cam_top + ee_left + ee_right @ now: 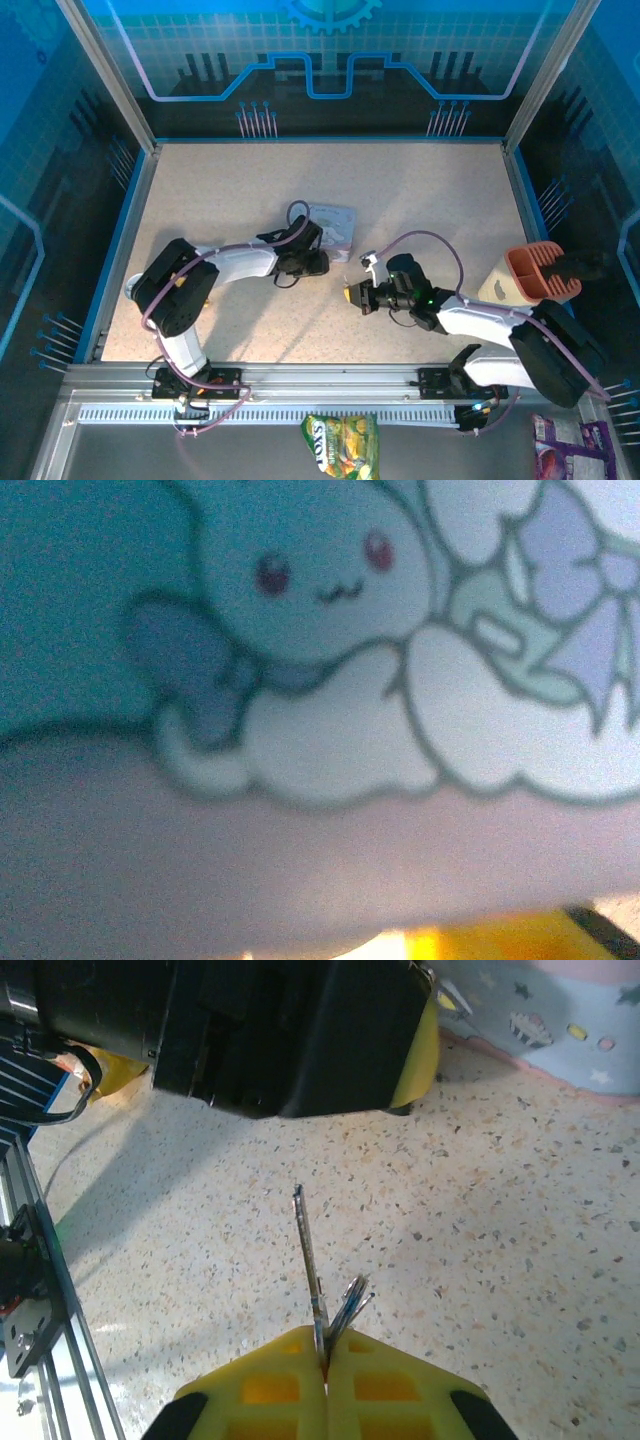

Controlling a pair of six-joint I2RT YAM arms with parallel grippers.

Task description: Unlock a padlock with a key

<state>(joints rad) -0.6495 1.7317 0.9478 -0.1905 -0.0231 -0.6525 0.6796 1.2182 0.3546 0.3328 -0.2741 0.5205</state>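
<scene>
1. Snack packet [340, 445]: orange-yellow and green, lying on the ledge in front of the arm bases, off the tabletop [230, 190].

2. Purple packet [565, 450]: same ledge, at the far right corner, partly cut off by the picture edge.

3. Right gripper [326, 1348]: yellow fingertips pressed together, clenched on the key [310, 1260]. In the top view this gripper [352, 296] sits low over the tabletop, right of centre, pointing left.

4. Key: a slim dark metal blade standing up from between the right fingertips and leaning slightly left. A shorter bunch of metal slivers splays out just to its right from the same pinch. The tip is clear of the speckled surface beyond it.

5. Orange and beige holder [530, 275]: at the right edge of the tabletop, beside the right arm's elbow.

6. Left gripper [320, 262]: reaching in from the left, near the middle of the tabletop, just across from the right gripper. It is released.

7. Tin [335, 222]: pale blue, rectangular, just beyond the left gripper. Its cartoon rabbit and clouds [330, 680] show blurred and very close in the left wrist view. Contact with the gripper cannot be told.
</scene>
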